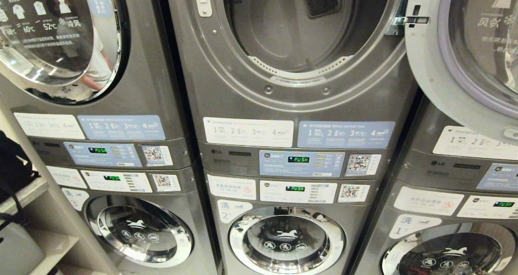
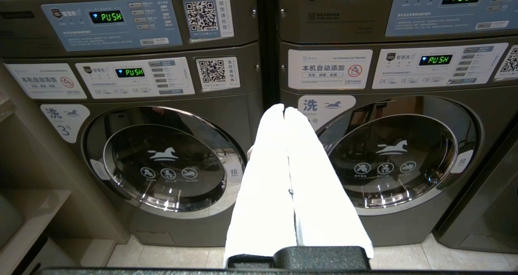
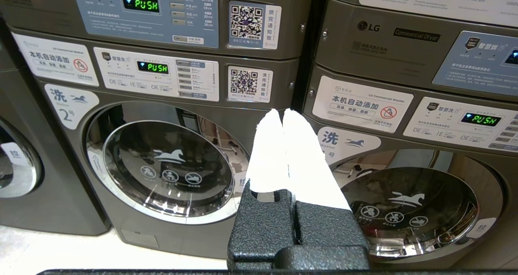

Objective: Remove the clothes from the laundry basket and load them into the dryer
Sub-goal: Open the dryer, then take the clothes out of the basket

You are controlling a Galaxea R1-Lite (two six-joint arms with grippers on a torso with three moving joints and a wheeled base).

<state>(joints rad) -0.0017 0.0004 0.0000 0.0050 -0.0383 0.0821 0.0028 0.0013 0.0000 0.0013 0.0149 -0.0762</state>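
both grippers (left point(image 2: 284, 110), right point(image 3: 282, 112)) closed, empty; dryer point(image 1: 299, 28) open

Three grey stacked laundry towers stand side by side on a pale tiled floor point(image 2: 170, 257). Left of the leftmost tower point(image 1: 121, 153) runs a light shelving unit point(image 1: 48, 242) with a black bag point(image 1: 14, 166) on it. Green displays glow on the control panels point(image 1: 301, 163)

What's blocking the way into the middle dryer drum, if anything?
Nothing visible. The dryer door is swung open to the right, and the drum opening is clear, with no clothes in it. Both grippers, left and right, are shut and empty; no laundry basket is in view.
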